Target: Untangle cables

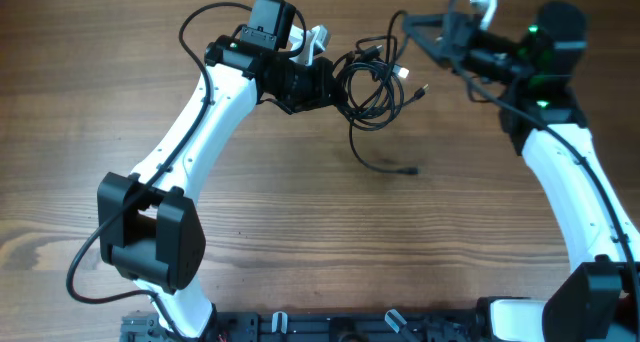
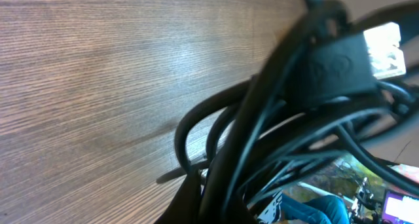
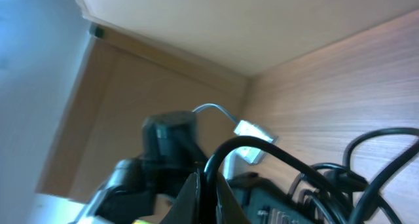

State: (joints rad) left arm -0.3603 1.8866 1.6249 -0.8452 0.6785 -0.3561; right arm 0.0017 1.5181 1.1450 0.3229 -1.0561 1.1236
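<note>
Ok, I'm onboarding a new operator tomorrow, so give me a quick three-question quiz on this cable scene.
1. True or false: the tangle of cables lies between the left end effector and the right end effector.
2. The loose plug end trailing from the tangle is: A) in the air over bare table, toward the arm bases; B) on top of the tangle; C) inside the right end effector.
3. Fill in: one strand leads from the tangle up to the ___ end effector.
Key: 1 true; 2 A; 3 right.

Black cables [image 1: 375, 74] — brown wood-grain table [image 1: 300, 222]
</note>
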